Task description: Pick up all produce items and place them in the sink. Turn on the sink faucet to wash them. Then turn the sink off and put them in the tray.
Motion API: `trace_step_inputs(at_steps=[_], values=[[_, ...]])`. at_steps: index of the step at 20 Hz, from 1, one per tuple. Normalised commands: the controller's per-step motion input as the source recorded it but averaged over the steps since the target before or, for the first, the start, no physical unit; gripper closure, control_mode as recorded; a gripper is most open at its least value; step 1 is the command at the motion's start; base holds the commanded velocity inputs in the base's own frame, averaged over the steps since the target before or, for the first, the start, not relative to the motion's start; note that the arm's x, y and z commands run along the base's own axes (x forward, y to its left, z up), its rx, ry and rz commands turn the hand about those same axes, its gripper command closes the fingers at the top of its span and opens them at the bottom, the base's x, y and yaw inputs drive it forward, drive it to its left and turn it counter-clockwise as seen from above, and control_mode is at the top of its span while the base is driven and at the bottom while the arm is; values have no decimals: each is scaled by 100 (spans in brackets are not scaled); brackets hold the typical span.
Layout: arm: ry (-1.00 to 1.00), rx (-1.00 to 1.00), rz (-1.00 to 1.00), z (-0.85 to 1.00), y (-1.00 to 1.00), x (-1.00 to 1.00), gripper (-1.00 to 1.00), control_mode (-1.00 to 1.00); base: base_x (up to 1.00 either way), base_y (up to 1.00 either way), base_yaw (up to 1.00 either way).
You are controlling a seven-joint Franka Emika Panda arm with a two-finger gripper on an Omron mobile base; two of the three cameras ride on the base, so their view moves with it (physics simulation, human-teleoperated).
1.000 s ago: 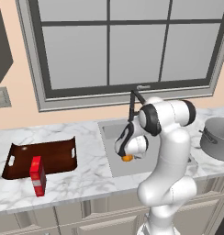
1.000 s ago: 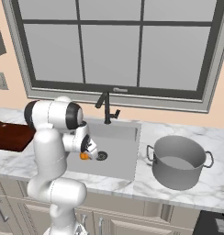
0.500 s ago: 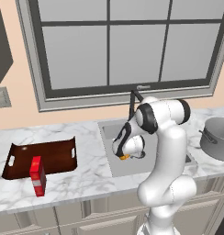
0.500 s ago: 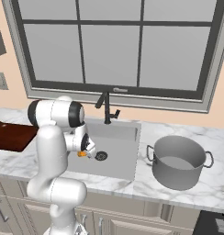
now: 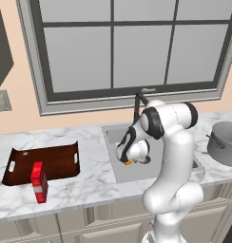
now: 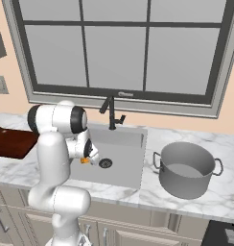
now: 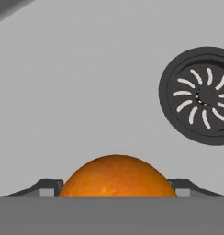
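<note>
From the left base view, one small round orange fruit [image 5: 129, 163] is seen gripped by the gripper [image 5: 128, 160] over the grey recessed sink [image 5: 119, 138]; left of the sink are one reddish-brown wooden tray [image 5: 51, 162] and one red box [image 5: 39, 182], its label unreadable. From the right base view, one grey pot [image 6: 187, 168] stands right of the sink. In the hand view, the fruit is clamped between both fingertips [image 7: 47, 186], beside one round dark drain [image 7: 202, 95].

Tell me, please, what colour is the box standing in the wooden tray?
Red with a white label: the box, clearest in the left base view.

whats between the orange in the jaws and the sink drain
Nothing: in the hand view only bare grey sink floor separates the orange, held in the gripper, from the round dark drain.
</note>
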Motion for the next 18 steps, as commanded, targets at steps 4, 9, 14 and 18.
trace_step_inputs(at_steps=[4, 9, 14, 18], values=[[-3, 0, -7, 58, 0, -18, 100, -100, 0, 0, 0], [-3, 0, -6, 75, 0, -12, 100, -100, 0, 0, 0], [-4, 0, -5, 83, 3, -10, 100, -100, 0, 0, 0], [-2, -1, -1, 83, 19, -4, 100, -100, 0, 0, 0]])
